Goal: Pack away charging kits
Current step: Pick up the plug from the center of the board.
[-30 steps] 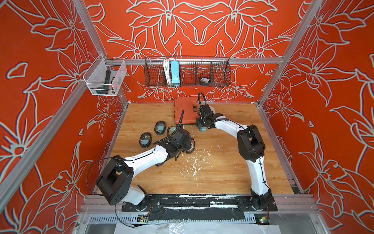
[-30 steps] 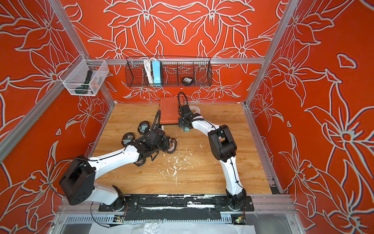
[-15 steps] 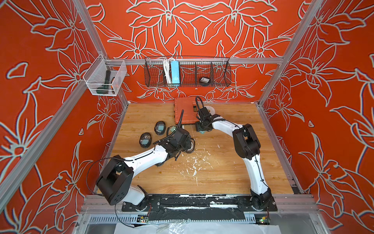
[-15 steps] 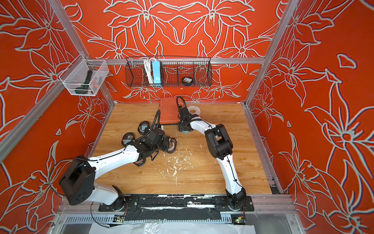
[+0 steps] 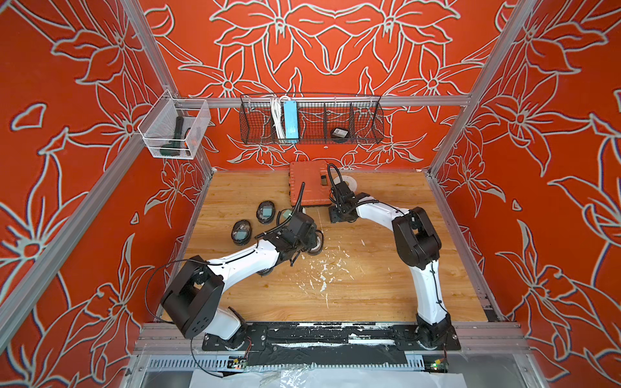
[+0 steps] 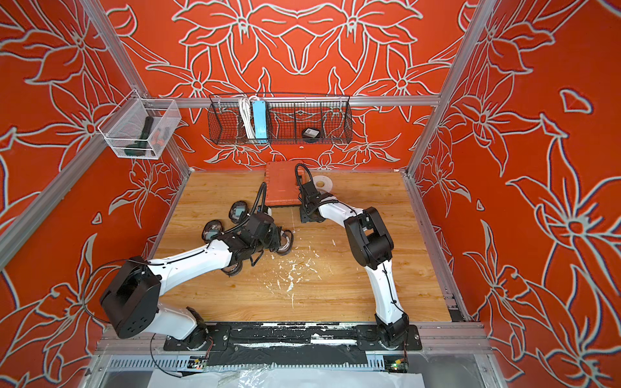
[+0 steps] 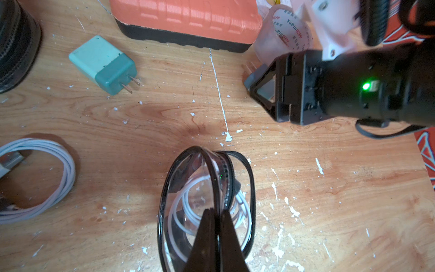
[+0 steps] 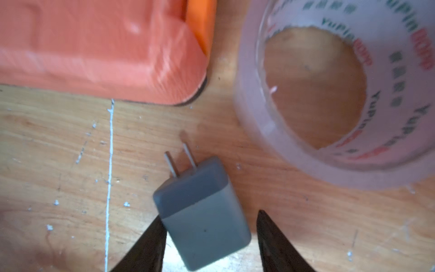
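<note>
My left claw (image 7: 217, 213) was pressed shut on the rim of an open pouch (image 7: 188, 179) lying on the desk (image 7: 329, 188), with a coiled cable (image 7: 176, 212) inside. My right claw (image 8: 211, 214) stood spread around a plug (image 8: 204, 228) beside the tape roll (image 8: 400, 70).

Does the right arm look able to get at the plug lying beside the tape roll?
Probably yes. The right gripper straddles the plug with fingers open, one seemingly touching its side, the other apart. The tape roll and the orange case lie past the prongs, outside the fingers' closing path.
</note>
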Tool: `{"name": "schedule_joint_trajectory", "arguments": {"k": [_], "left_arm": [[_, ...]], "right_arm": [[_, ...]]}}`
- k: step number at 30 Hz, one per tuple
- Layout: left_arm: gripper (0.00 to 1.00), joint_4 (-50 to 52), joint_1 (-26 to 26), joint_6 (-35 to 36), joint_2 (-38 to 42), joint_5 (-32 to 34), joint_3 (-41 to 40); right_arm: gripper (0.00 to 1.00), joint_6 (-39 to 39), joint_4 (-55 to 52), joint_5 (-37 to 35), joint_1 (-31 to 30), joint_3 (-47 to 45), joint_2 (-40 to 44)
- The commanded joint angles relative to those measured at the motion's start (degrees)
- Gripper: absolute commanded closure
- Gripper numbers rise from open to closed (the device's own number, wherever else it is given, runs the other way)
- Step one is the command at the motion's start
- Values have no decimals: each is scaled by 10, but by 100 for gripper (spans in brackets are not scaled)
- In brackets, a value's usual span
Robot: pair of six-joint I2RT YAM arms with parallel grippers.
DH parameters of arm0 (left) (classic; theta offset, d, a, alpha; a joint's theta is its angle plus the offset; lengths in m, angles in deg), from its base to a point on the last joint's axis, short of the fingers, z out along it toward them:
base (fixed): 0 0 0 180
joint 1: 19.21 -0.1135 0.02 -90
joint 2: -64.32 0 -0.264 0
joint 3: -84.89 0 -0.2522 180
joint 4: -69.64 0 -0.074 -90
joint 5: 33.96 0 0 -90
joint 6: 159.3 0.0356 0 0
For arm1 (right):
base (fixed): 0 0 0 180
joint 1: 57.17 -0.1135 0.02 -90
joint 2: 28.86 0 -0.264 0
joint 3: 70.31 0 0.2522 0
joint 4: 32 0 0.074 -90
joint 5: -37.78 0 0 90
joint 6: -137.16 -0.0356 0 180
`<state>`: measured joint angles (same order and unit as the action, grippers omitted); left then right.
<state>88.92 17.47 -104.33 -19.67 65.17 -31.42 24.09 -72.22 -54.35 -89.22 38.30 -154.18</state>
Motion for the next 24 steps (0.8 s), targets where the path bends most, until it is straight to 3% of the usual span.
{"name": "schedule_joint_trajectory", "arguments": {"k": [1, 6, 9, 24], "left_arm": [[100, -6, -5, -6, -8, -5, 13], [100, -6, -6, -5, -11, -7, 15], [100, -6, -7, -5, -11, -9, 15], [100, -10, -9, -6, -15, -17, 13]], "right_arm": [[39, 7, -29, -40, -8, 40, -26], [39, 14, -67, -50, -8, 96, -65], [44, 14, -81, -48, -10, 111, -77], [50, -12, -88, -77, -28, 77, -45]]}}
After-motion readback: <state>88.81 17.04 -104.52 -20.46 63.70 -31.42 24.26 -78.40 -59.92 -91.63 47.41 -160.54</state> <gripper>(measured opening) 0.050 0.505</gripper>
